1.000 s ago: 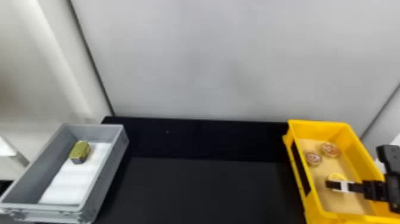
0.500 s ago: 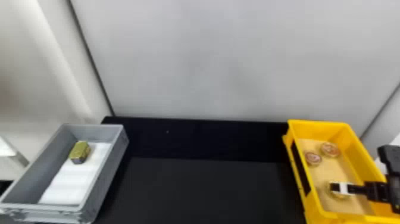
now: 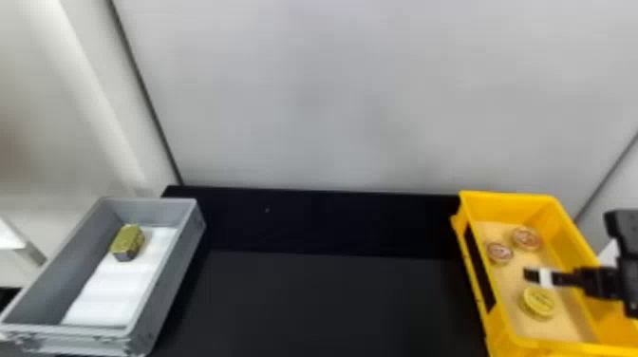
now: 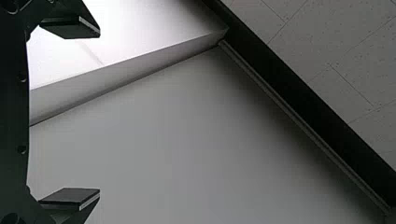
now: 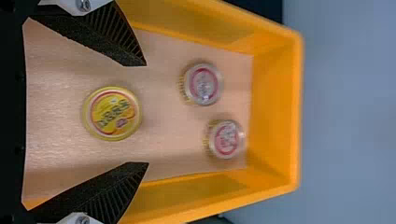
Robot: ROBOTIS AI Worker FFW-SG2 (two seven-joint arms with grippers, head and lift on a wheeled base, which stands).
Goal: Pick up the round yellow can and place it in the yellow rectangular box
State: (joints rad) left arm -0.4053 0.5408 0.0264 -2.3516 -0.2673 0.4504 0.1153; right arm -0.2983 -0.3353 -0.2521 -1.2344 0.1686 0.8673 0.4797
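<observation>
And there goes the near end of the yellow rectangular box (image 3: 527, 211), lost past the head view's bottom edge! The right gripper (image 3: 593, 282) is sliced off at that view's right edge, the gray box (image 3: 178, 275) clipped at the left. Print on the round yellow can (image 3: 539, 302) is a smudge, and that speck (image 3: 267, 210) on the black table (image 3: 332, 304)? Too tiny to call!

The right gripper (image 3: 560, 278) hangs over the yellow rectangular box (image 3: 508, 196), its two fingers spread wide; the left gripper (image 4: 100, 113) has its pair well apart.
</observation>
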